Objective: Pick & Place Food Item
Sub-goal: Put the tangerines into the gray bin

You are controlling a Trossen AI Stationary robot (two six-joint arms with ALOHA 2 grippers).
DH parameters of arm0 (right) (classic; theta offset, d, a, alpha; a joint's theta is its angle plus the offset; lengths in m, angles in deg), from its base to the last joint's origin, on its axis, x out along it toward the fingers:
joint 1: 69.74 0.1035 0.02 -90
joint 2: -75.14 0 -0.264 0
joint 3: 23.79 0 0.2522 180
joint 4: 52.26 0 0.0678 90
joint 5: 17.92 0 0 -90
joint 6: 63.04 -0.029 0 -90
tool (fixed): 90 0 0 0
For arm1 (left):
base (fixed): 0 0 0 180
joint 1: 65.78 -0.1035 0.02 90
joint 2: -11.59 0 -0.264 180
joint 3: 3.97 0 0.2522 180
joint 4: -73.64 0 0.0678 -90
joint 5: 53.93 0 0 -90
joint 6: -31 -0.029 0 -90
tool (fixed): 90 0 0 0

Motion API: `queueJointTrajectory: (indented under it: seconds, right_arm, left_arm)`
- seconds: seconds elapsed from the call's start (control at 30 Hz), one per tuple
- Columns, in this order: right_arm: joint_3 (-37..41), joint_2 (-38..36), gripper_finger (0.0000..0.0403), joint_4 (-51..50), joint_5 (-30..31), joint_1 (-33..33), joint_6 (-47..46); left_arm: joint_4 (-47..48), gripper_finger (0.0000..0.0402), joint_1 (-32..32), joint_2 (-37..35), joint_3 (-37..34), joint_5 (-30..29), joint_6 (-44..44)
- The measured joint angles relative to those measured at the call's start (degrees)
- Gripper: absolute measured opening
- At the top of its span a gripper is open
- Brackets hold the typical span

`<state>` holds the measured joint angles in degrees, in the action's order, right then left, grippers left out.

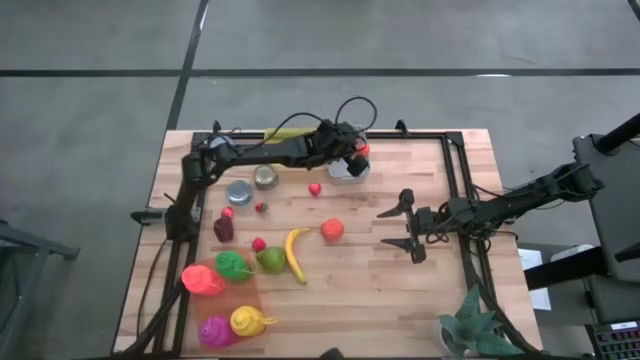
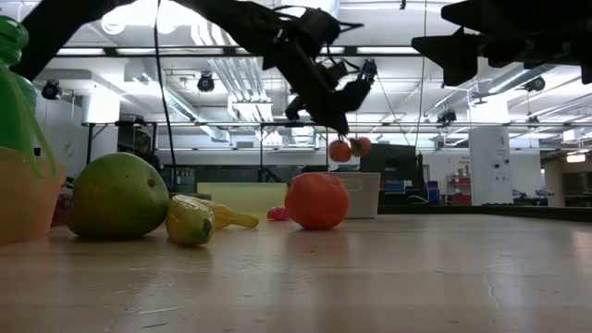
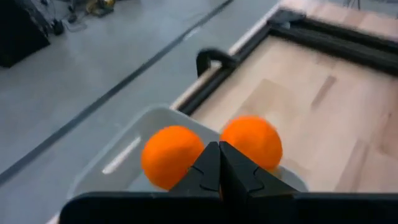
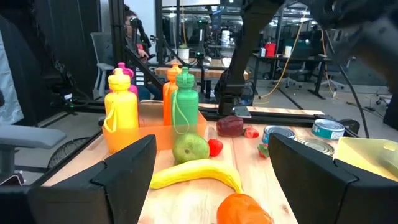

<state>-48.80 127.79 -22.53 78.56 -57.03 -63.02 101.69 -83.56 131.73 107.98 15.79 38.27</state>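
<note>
**benchwatcher:** Right up against the low camera sat the green pear (image 2: pixel 117 195), with the yellow-green near end of the banana just beside it. Anyone spot where the food item was?

**armnerd:** Yeah — the left gripper (image 1: pixel 352 152) was at the far edge of the bench (image 1: pixel 400 280), hanging over the clear tub (image 1: pixel 348 170). Its fingers (image 3: pixel 233 169) were pressed together, and a pair of small orange-red balls (image 3: pixel 249 142) dangled right under the tips, above the tub. Looked pinched by a stem, though I couldn't make out the actual contact.

**benchwatcher:** And the other arm?

**armnerd:** The right gripper (image 1: pixel 408 226) hovered off to the right side with its fingers spread wide, nothing between them. It faced the orange tomato-ish thing (image 1: pixel 332 229) in mid-bench — near it, not touching.

**benchwatcher:** The rest?

**armnerd:** Three tins (image 1: pixel 250 184) sat near the left arm's base, and colourful bottles (image 1: pixel 228 296) stood in the near-left corner.
</note>
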Motion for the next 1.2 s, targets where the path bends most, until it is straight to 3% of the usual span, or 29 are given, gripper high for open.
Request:
queueJointTrajectory:
  seconds: [0.17, 0.63, 1.0, 1.2]
  right_arm:
    - [0.0, 0.0, 0.0306, -0.03, 0.0, 0.0, 0.02]
    - [0.0, 0.0, 0.0306, -0.14, 0.01, 0.0, 0.02]
    - [0.0, 0.0, 0.0306, -0.16, 0.0, 0.0, 0.02]
    - [0.0, 0.0, 0.0306, -0.16, 0.01, 0.0, 0.02]
  left_arm:
    - [-0.09, 0.0002, 0.07, 3.11, 1.28, 2.41, 0.26]
    - [2.87, 0.0002, 0.07, 3.12, -1.11, 6.39, 6.52]
    - [2.32, 0.0003, 0.07, 3.12, -1.09, 9.45, 4.9]
    - [1.84, 0.0059, 0.04, 3.12, -1.09, 11.09, 4.72]
